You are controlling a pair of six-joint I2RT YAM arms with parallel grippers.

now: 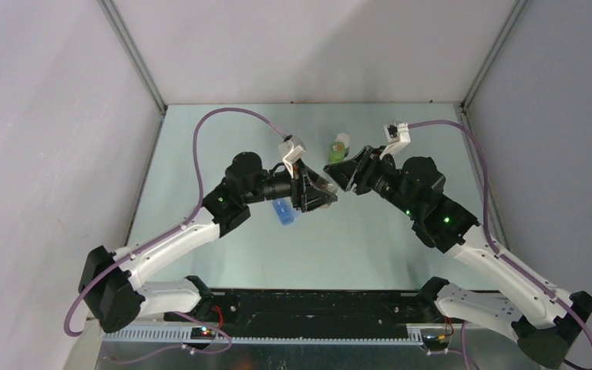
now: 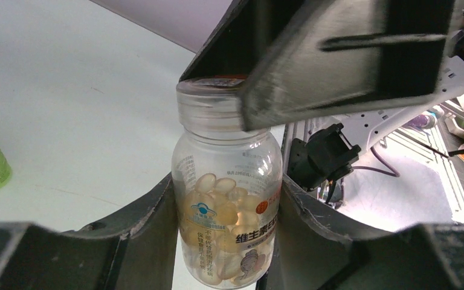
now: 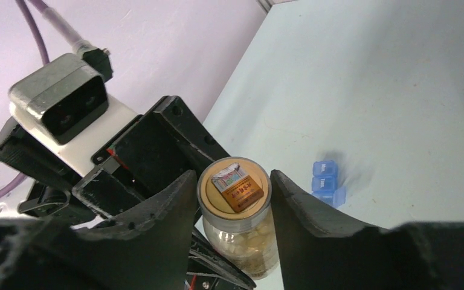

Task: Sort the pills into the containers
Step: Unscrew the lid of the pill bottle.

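A clear pill bottle (image 2: 226,181) full of pale yellow softgel pills (image 2: 214,184) is held in the air over the table's middle, with my left gripper (image 2: 226,196) shut on its body. In the top view the bottle (image 1: 324,185) sits between the two grippers. My right gripper (image 3: 234,181) meets it from the other side, its two fingers pressed against the sides of the bottle's cap (image 3: 234,188), which carries an orange label. In the left wrist view the right gripper's fingers (image 2: 338,54) cover the cap from above.
A blue pill organiser (image 1: 284,212) with several lidded cells lies on the table just below the left gripper, also seen in the right wrist view (image 3: 326,182). A green bottle (image 1: 339,146) stands behind the grippers. Side walls enclose the table.
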